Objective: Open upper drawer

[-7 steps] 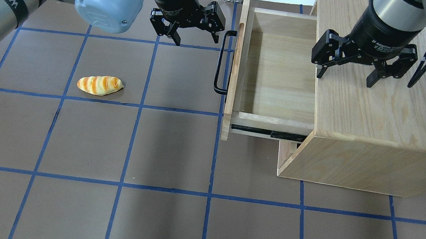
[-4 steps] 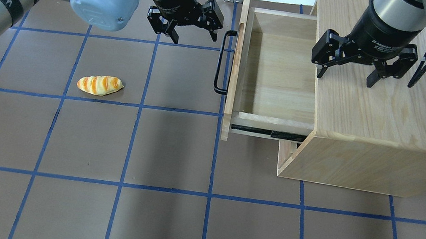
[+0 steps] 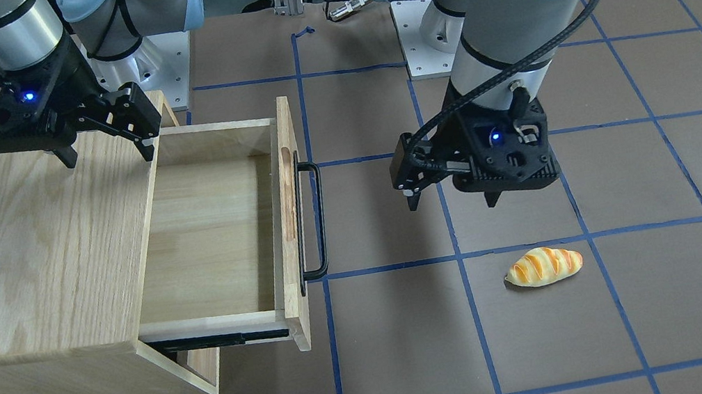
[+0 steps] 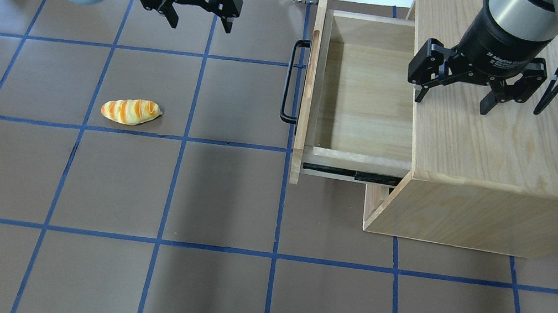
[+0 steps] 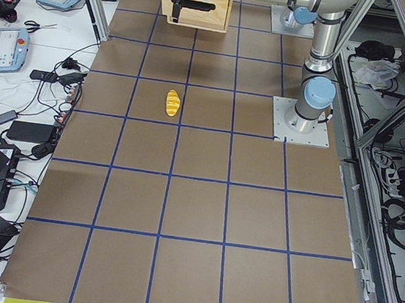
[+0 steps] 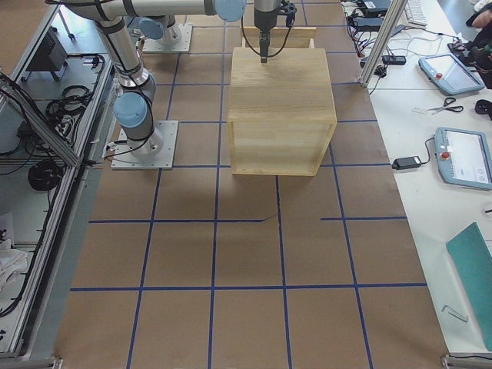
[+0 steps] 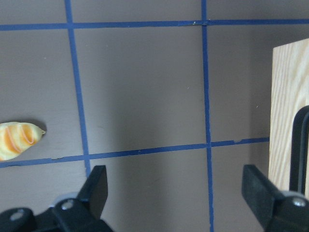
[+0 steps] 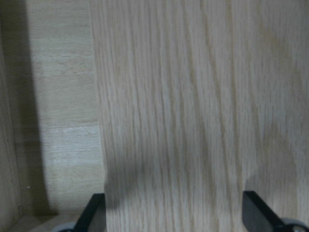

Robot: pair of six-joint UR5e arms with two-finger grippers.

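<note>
The upper drawer (image 4: 366, 97) stands pulled far out of the wooden cabinet (image 4: 510, 148) and is empty. Its black bar handle (image 4: 291, 80) faces the table's middle. It also shows in the front view (image 3: 210, 240) with the handle (image 3: 316, 220). My left gripper (image 4: 199, 23) is open and empty, above the table well to the left of the handle; in the front view (image 3: 454, 202) it hangs beside the drawer. The left wrist view shows the drawer front (image 7: 289, 111) at the right edge. My right gripper (image 4: 451, 102) is open and empty over the cabinet top, near its edge above the drawer.
A toy bread loaf (image 4: 130, 111) lies on the brown mat left of the drawer, also in the front view (image 3: 543, 266) and the left wrist view (image 7: 17, 139). Blue tape lines grid the table. The cabinet's lower part sits under the open drawer.
My left gripper has moved left and back, away from the drawer handle. The drawer, the right gripper and the bread have not moved.
</note>
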